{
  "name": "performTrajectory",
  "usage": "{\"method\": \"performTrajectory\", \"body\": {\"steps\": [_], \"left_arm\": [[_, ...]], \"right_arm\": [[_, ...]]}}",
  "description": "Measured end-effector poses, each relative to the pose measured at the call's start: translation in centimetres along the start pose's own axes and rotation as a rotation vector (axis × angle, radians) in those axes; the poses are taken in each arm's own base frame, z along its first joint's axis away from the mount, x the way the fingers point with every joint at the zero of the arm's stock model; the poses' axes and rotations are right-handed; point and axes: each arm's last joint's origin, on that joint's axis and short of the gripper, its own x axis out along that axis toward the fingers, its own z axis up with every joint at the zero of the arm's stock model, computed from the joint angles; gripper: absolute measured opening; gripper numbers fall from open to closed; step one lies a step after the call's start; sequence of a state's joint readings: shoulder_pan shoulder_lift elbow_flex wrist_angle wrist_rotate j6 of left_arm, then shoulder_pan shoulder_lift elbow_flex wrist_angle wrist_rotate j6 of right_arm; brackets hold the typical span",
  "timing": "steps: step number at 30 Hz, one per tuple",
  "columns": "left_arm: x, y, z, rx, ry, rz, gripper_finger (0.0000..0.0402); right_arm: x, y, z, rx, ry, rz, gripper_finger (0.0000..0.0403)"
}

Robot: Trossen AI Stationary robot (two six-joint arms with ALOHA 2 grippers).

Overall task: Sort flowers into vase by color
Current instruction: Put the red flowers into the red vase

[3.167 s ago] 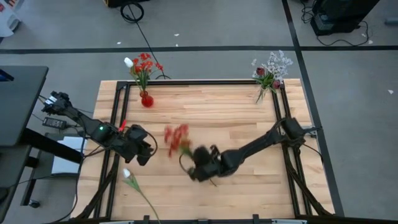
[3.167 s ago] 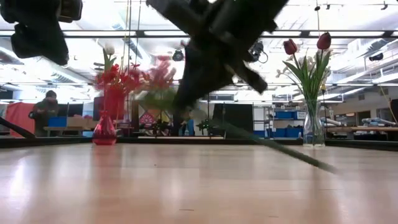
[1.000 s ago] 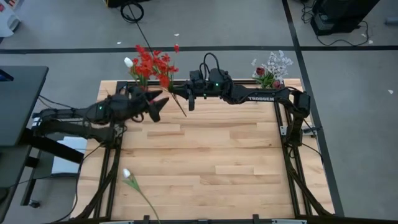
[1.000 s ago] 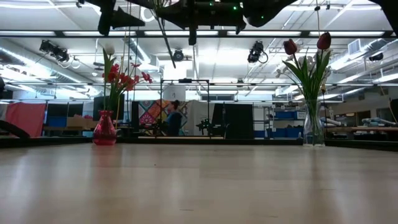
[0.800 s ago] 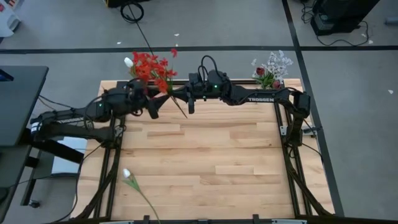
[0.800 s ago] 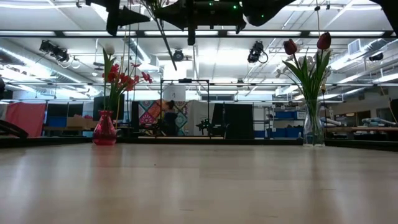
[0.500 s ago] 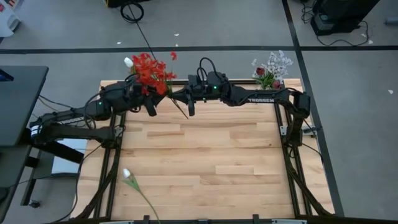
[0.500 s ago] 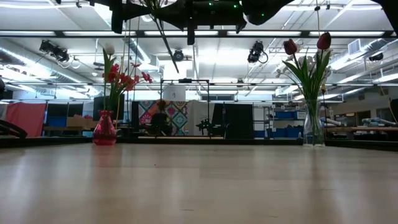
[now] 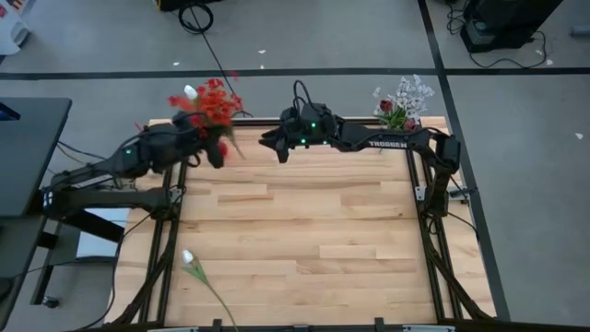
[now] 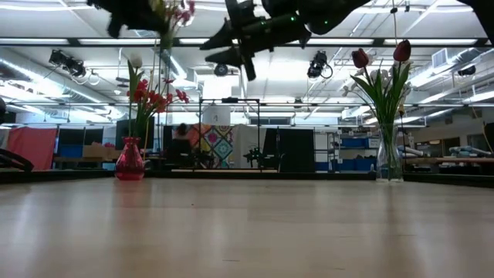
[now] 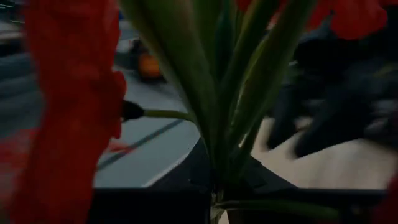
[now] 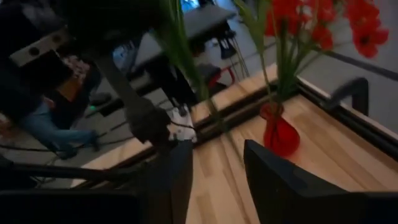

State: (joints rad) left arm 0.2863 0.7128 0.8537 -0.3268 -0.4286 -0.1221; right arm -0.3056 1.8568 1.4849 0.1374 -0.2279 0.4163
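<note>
Overhead, table-level, two close wrist views

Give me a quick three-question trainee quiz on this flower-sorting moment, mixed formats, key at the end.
1. True or false: the right gripper holds a flower stem.
2. Where does the loose white tulip lie? A: on the table, front left. B: on the table, back right. C: in the red vase.
3. Fill in: the left gripper, by the red vase, is shut on the stem of a ____ flower.
Key: 1 false, its fingers are apart with nothing between them; 2 A; 3 red.
</note>
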Motion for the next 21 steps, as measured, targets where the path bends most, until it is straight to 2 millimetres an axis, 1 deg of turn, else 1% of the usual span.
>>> {"method": "performTrajectory", "body": {"steps": [4,6,8,11,15,19,21], "left_arm": [[-1.7,1.5,-0.3,0.047,0.029,0.205,0.0019],[-2.2,2.4,-0.9,0.058,0.039,0.321,0.0019],[-2.5,3.0,-1.6,0.059,0.039,0.395,0.0019],[-2.8,3.6,-2.0,0.031,-0.002,0.434,0.0019],[-2.5,3.9,-2.4,0.027,-0.047,0.461,0.0019],[-1.9,4.2,-3.2,0.028,-0.035,0.483,0.0021],[-1.6,4.3,-3.9,0.015,-0.026,0.497,0.0021]], "right_arm": [[0.0,-0.2,-0.2,-0.017,0.022,-0.010,0.0158],[0.0,-0.1,-0.1,-0.023,0.014,-0.005,0.0157],[0.0,-0.1,0.0,-0.026,0.006,-0.003,0.0156],[0.0,-0.1,0.0,-0.049,0.002,-0.004,0.0156],[0.0,-0.1,0.0,-0.059,0.003,-0.003,0.0155],[0.0,-0.1,0.0,-0.070,0.003,-0.002,0.0155],[0.0,-0.1,0.0,-0.070,0.003,-0.003,0.0155]]}}
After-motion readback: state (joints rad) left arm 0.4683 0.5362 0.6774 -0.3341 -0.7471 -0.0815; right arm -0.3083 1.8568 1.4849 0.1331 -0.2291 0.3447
